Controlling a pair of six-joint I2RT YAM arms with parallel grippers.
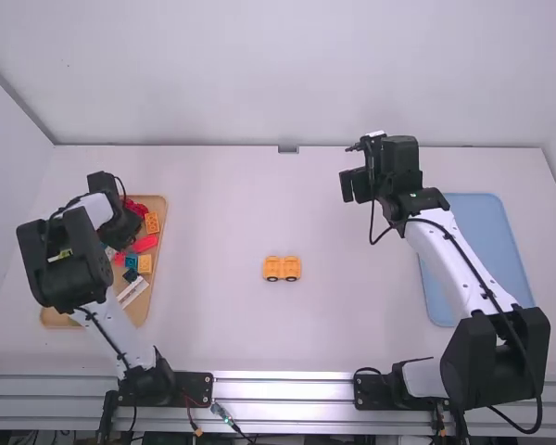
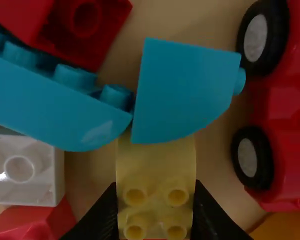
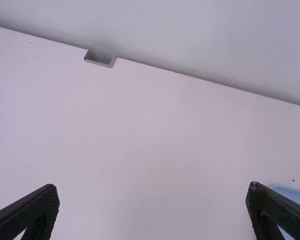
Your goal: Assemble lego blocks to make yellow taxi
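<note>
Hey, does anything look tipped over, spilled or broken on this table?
Nothing looks spilled or broken. One mild oddity: the red wheeled piece among the jumbled blocks in the tan tray seems tipped onto its side, since its wheel hubs face the wrist camera. The orange-yellow wheeled piece mid-table looks upright.

Right pincer (image 1: 355, 185) spread wide, white table (image 3: 150, 150), pale wall (image 3: 190, 30) behind, small bracket (image 3: 98, 63) at table's edge, part of blue tray (image 3: 297, 196)
</note>
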